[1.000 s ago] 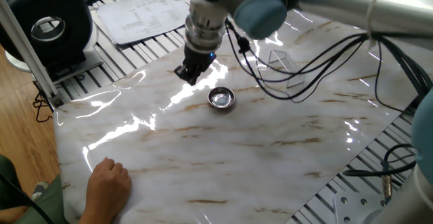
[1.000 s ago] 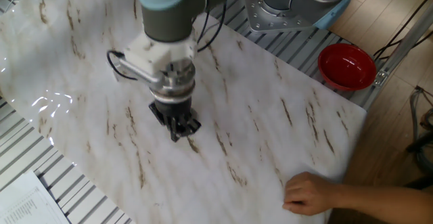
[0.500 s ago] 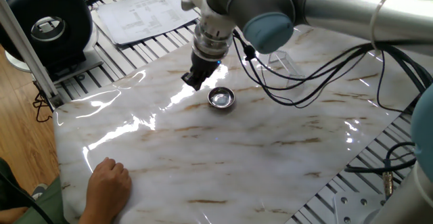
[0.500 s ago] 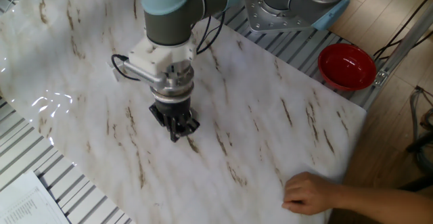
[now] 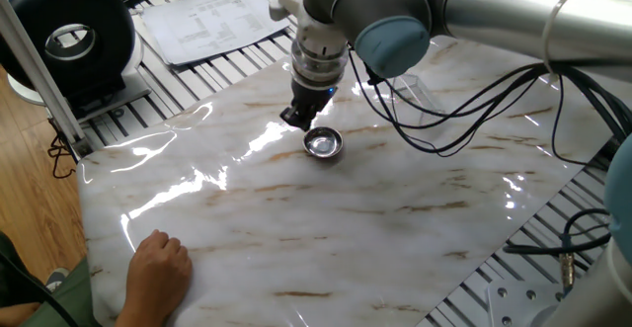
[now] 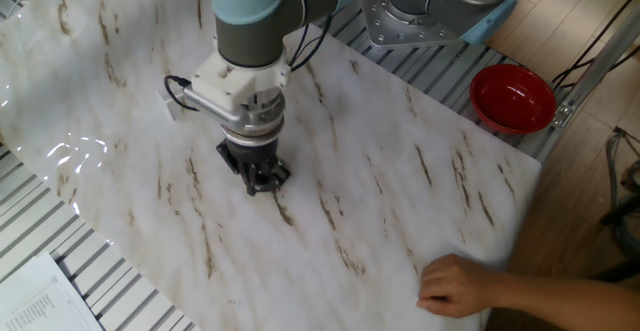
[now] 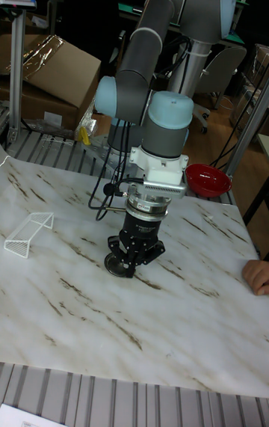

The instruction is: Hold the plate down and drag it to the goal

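The plate [image 5: 323, 144] is a small shiny silver dish on the marble-patterned table [image 5: 346, 228]. My gripper [image 5: 299, 121] hangs tip-down just beyond its far-left rim, fingers drawn together with nothing between them; I cannot tell whether it touches the rim. In the tall fixed view the gripper [image 7: 134, 262] covers only the right part of the plate [image 7: 114, 267]. From the other fixed view the gripper [image 6: 256, 177] hides the plate. The goal [image 5: 411, 89] is a faint see-through frame behind and to the right of the plate. In the tall view the goal [image 7: 28, 233] lies far left.
A person's hand [image 5: 158, 263] rests on the table's near corner, and the same hand [image 6: 455, 286] shows in the other view. A red bowl [image 6: 513, 98] sits off the table's edge. Black cables [image 5: 449, 120] hang across the table from the arm. Papers [image 5: 212, 16] lie on the slatted surface behind.
My gripper has moved right and down towards the plate, from well left of it to just at its rim. The plate and the hand have not moved.
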Robot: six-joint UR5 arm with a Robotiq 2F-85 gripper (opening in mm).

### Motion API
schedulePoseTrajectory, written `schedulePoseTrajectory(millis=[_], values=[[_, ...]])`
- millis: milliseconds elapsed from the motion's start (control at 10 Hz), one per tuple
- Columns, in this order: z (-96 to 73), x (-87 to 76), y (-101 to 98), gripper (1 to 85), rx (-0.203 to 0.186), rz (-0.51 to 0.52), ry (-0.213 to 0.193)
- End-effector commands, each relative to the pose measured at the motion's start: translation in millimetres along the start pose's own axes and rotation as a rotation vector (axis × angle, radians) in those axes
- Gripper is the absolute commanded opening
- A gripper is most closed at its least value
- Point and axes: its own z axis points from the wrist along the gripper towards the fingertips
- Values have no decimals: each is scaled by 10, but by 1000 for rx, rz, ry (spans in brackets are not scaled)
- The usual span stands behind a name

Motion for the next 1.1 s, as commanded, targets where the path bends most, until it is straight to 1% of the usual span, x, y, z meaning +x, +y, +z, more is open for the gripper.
schedulePoseTrajectory(millis=[0, 100, 200, 300, 400, 500, 600, 800, 900, 1000], values=[[-20, 151, -54, 17, 15, 8, 58], [-20, 149, 30, 17, -18, -14, 58], [-26, 166, 151, 17, -65, -21, 64], [-60, 202, 420, 17, -167, 53, 83], [-37, 135, 291, 13, -117, 47, 55], [-27, 124, 199, 13, -82, 40, 50], [-19, 144, 136, 13, -75, 31, 53], [30, 213, 86, 13, -73, 31, 55], [74, 239, 39, 13, -75, 24, 41], [74, 289, -2, 13, -92, 25, 44]])
